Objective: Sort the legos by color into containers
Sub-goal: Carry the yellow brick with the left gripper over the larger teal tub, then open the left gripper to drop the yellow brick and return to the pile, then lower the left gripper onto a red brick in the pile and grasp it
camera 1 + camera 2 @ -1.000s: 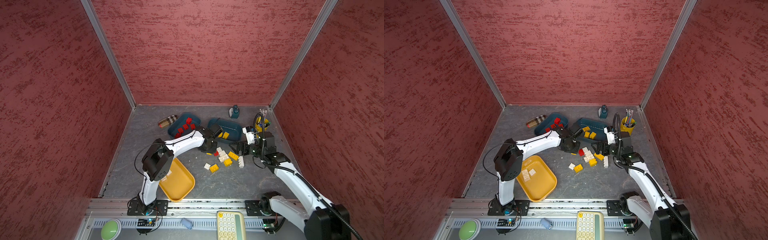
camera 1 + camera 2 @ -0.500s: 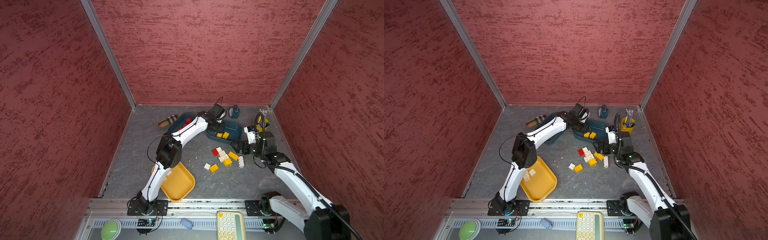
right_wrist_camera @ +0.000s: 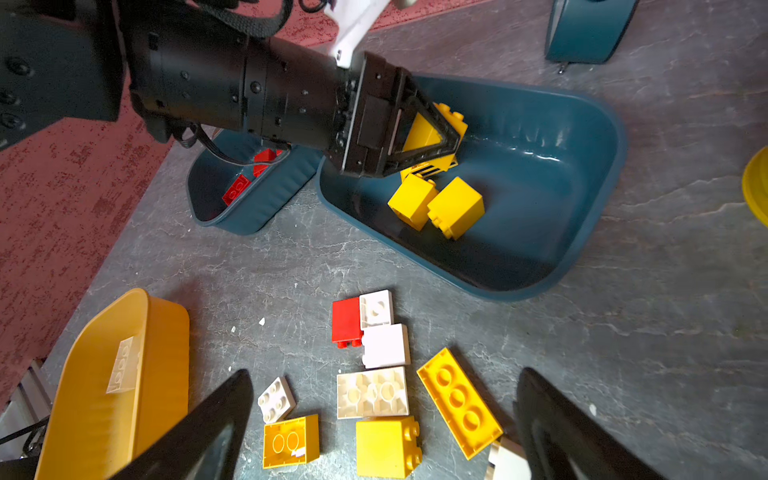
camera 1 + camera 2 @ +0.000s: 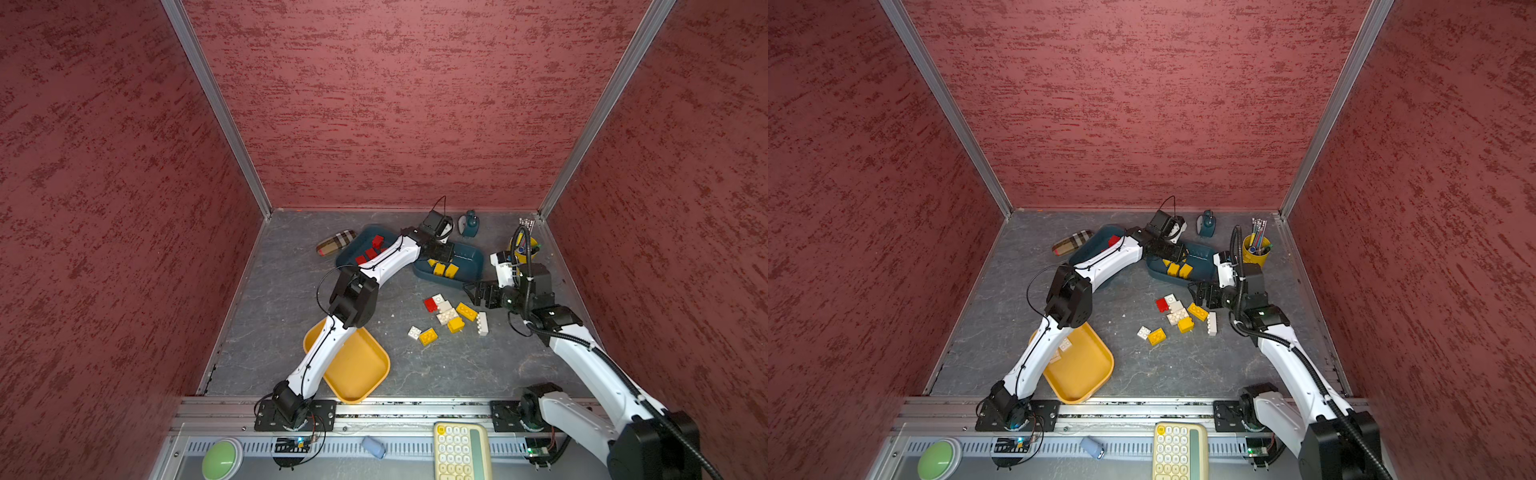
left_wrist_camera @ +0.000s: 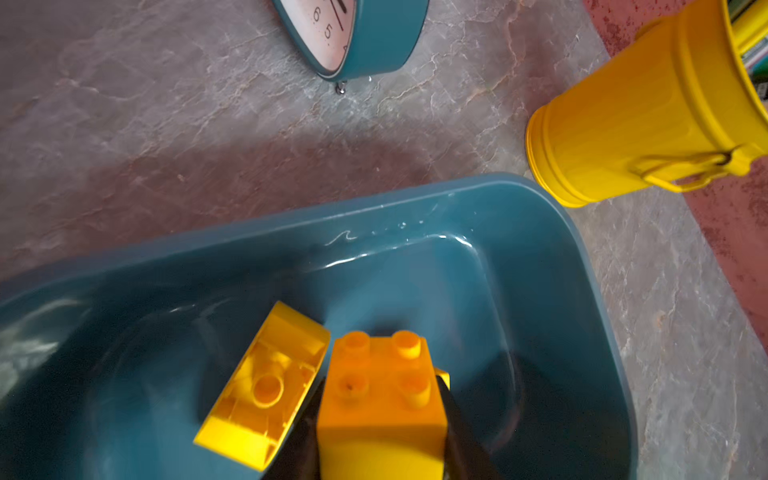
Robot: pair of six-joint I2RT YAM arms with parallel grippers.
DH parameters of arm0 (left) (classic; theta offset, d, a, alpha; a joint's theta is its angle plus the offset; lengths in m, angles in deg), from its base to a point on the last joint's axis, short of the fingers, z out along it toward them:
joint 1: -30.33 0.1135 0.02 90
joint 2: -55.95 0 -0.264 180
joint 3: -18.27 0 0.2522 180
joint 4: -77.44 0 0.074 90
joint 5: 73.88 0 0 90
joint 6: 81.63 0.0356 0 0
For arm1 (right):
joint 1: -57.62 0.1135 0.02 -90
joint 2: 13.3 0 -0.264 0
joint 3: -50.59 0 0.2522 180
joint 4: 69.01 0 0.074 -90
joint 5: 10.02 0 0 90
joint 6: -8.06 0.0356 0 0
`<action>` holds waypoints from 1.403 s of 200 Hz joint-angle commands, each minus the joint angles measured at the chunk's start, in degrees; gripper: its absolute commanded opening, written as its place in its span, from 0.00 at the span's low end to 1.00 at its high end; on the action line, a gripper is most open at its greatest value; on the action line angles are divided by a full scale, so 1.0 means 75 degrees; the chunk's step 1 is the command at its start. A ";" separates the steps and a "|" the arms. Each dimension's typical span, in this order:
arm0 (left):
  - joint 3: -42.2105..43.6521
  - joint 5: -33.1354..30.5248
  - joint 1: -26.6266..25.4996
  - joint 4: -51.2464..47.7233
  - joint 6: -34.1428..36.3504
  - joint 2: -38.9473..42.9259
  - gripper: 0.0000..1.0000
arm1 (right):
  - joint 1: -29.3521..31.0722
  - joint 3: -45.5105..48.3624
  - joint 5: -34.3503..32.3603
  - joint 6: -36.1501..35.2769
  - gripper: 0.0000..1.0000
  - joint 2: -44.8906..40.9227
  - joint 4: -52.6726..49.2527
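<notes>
**Roughly Half the Legos [image 4: 1177,316] Sorted**

My left pincer [image 3: 440,137] grips a yellow brick [image 5: 382,399] over the teal tray [image 5: 540,232], twelve o'clock of the loose pile [image 4: 446,318] on the bench [image 4: 291,291]; my right pincer [image 3: 384,374] gapes empty above it.

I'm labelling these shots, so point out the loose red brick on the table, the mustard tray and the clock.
red brick [image 3: 345,319]: right wrist view, smooth side face.
mustard tray [image 4: 361,365]: a top view, bare floor.
clock [image 5: 384,37]: left wrist view, teal casing.
</notes>
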State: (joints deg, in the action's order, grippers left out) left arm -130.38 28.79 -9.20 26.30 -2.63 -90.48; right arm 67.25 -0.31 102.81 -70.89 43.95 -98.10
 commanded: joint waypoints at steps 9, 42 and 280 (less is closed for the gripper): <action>-0.0330 -0.0077 0.0022 0.0024 0.0107 -0.0054 0.61 | -0.0030 -0.0257 -0.0104 -0.0172 0.99 -0.0122 -0.0041; -0.0114 -0.0519 -0.0009 -0.0681 0.0151 0.0594 0.68 | -0.0030 -0.0261 0.0009 -0.0161 0.99 -0.0112 -0.0061; 0.5980 -0.2030 -0.1497 -0.0230 -0.3341 0.3619 0.62 | -0.0036 0.0103 0.0504 -0.0219 0.99 -0.0556 -0.0314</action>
State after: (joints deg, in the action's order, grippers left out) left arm -84.40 14.56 -20.91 21.33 -26.19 -60.73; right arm 67.16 -0.18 105.89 -71.46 40.81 -99.85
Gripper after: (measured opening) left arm 0.633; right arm 0.990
